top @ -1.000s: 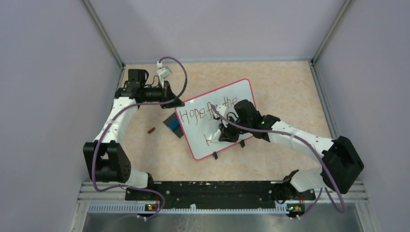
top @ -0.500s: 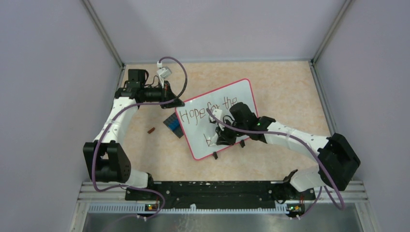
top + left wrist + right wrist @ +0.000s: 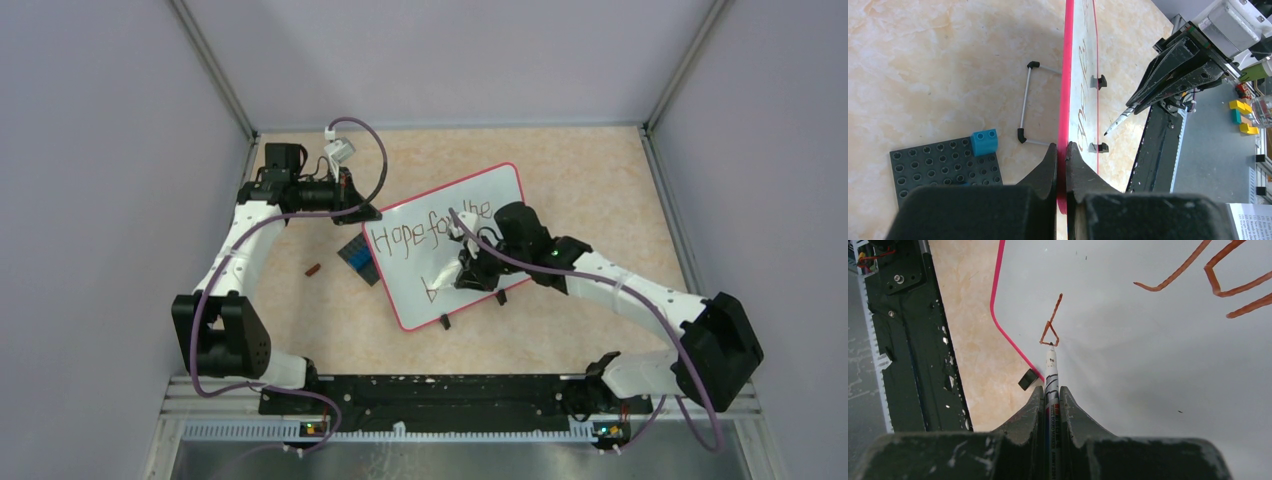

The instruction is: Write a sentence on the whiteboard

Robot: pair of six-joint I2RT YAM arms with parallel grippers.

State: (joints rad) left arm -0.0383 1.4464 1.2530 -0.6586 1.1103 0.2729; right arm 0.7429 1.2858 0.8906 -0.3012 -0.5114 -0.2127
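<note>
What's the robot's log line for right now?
left gripper: clamps whiteboard edge | right gripper: holds marker | tip: at second line's first letter

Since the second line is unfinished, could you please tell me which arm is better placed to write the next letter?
Right. The right gripper holds the marker, tip at the second line of the sentence on the whiteboard; the left gripper is clamped on the whiteboard's edge.

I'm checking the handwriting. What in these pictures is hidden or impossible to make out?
Top view: the right gripper covers the second line of the sentence beyond its first letter.
Left wrist view: the whiteboard is seen nearly edge-on, letters unreadable.
Right wrist view: upper strokes cut off by top and right edges.
Top view: small brown thing on the table, too small to identify.
</note>
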